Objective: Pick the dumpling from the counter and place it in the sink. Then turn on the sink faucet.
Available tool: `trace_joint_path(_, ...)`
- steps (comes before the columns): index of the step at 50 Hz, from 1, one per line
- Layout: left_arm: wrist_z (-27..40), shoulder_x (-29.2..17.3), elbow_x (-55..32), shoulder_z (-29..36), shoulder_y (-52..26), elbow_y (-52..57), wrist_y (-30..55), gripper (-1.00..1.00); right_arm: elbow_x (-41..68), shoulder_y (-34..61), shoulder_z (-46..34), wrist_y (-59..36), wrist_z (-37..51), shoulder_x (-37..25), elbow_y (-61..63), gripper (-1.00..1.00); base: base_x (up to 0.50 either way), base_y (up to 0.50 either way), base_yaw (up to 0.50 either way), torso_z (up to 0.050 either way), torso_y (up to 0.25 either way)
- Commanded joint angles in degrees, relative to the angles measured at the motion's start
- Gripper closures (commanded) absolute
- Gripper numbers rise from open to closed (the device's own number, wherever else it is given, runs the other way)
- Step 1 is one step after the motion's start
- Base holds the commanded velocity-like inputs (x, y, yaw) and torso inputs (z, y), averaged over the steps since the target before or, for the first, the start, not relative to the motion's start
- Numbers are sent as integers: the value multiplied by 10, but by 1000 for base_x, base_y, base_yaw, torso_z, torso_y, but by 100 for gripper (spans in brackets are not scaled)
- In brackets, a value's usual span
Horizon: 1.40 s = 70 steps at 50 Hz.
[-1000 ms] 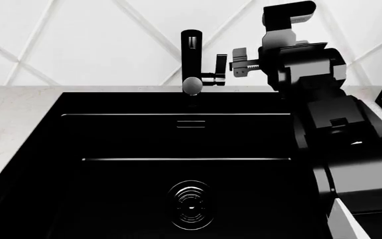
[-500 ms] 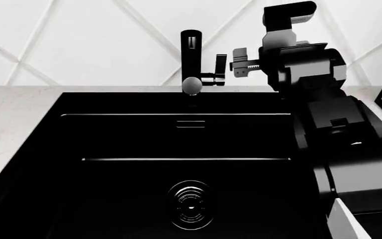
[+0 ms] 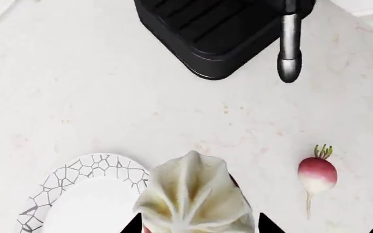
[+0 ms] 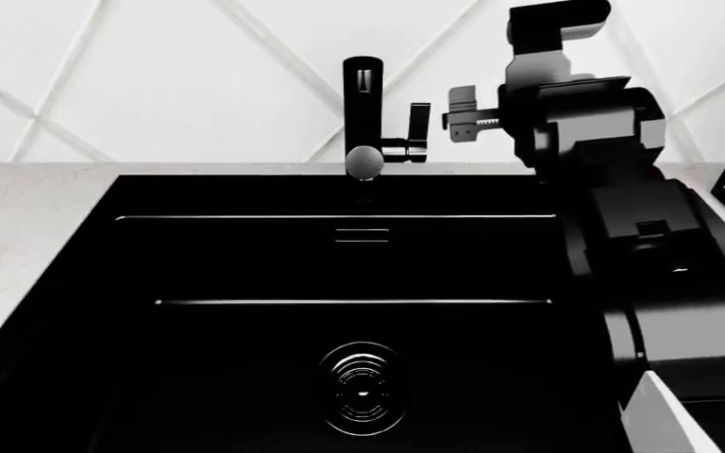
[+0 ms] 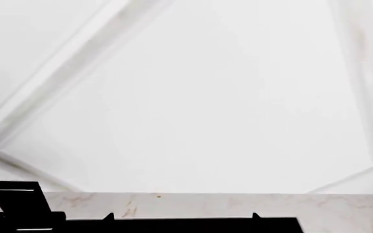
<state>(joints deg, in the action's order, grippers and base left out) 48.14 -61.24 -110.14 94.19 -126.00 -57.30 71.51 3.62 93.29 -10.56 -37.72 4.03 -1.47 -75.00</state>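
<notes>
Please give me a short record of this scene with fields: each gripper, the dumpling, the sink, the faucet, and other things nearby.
left gripper: appears shut on the dumpling
dumpling: between the fingertips, over the counter
sink: no dumpling in it
sink faucet: no water seen; lever at its side
right gripper: beside the lever, a small gap between them; open or shut unclear
radish: lying on the counter
plate: on the counter, partly hidden by the dumpling
</notes>
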Motion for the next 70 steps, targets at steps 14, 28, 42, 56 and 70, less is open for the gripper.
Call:
trace_joint_path(14, -84, 216, -21, -67, -17, 104, 27, 100, -32, -3, 30, -1, -10, 5, 0, -100, 0, 0, 0, 0, 0)
trace_joint_path(28, -114, 292, -65, -99, 22, 148, 11, 100, -32, -6, 29, 0, -11, 5, 0, -100, 0, 0, 0, 0, 0)
trace_joint_path(42, -91, 353, -121, -118, 65, 221, -5, 100, -34, -10, 29, 0, -11, 4, 0, -100, 0, 0, 0, 0, 0)
trace_joint_path(56, -44, 360, -117, -90, 126, 312, -7, 100, -33, -16, 29, 3, -11, 4, 0, -100, 0, 0, 0, 0, 0)
trace_joint_path(70, -9, 407, -66, -34, 270, 405, -46, 100, -33, -9, 31, 2, -14, 5, 0, -100, 0, 0, 0, 0, 0)
